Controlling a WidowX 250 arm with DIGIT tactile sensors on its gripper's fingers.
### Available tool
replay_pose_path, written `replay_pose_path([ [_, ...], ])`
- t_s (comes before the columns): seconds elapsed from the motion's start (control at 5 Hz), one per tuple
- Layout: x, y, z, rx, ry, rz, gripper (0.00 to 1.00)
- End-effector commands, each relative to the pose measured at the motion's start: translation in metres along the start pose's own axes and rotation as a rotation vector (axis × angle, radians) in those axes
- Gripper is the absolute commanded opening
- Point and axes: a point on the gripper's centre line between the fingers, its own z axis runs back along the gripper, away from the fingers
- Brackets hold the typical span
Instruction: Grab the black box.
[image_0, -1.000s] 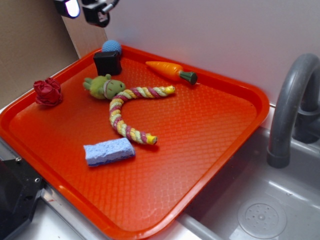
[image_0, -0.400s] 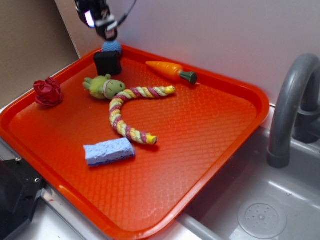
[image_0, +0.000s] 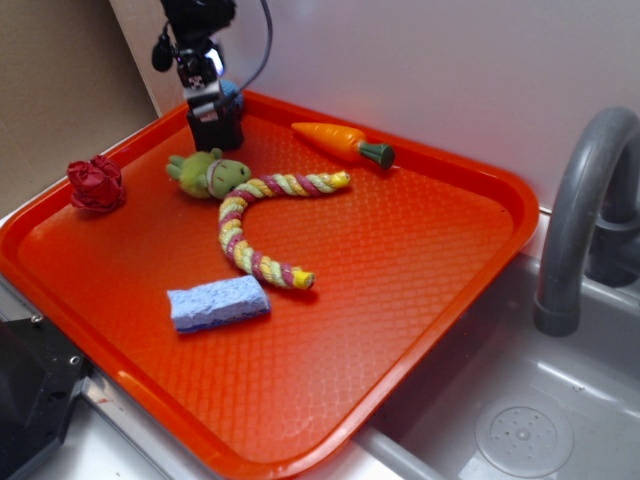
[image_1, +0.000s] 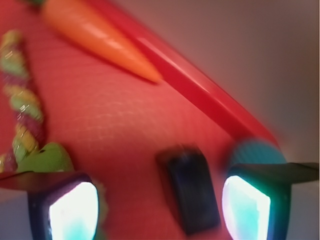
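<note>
The black box stands on the orange tray in the far left corner, just in front of the tray's raised rim, and a blue ball sits right behind it, mostly hidden by the arm. The end effector hangs directly over the box, pointing down, with a black cable running up from it. From the exterior view it is hard to say whether the tips already touch the top of the box. The wrist view is blurred, but it shows the two fingers spread apart, so the end effector is released and grasps nothing, and the black box lies on the tray surface between them, nearer to the right finger in that picture. The blue ball appears just behind the right finger, against the tray's rim. Near the box, to its front left, lies a green plush toy, and a braided rope of yellow, pink and white curves away from it toward the middle of the tray. A toy carrot lies close to the back rim, to the right of the box and apart from it. A red crumpled object rests at the left edge of the tray, and a blue sponge lies at the front, well apart from the box. To the right of the tray there is a grey sink with a curved grey faucet.
</note>
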Motion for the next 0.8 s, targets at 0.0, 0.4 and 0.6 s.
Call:
replay_pose_path([
  [0.0,0.01,0.031,-0.016,-0.022,0.011,-0.026,1.0],
  [0.4,-0.002,0.042,-0.032,-0.069,0.028,0.02,1.0],
  [0.6,-0.007,0.04,-0.03,-0.07,0.022,0.025,1.0],
])
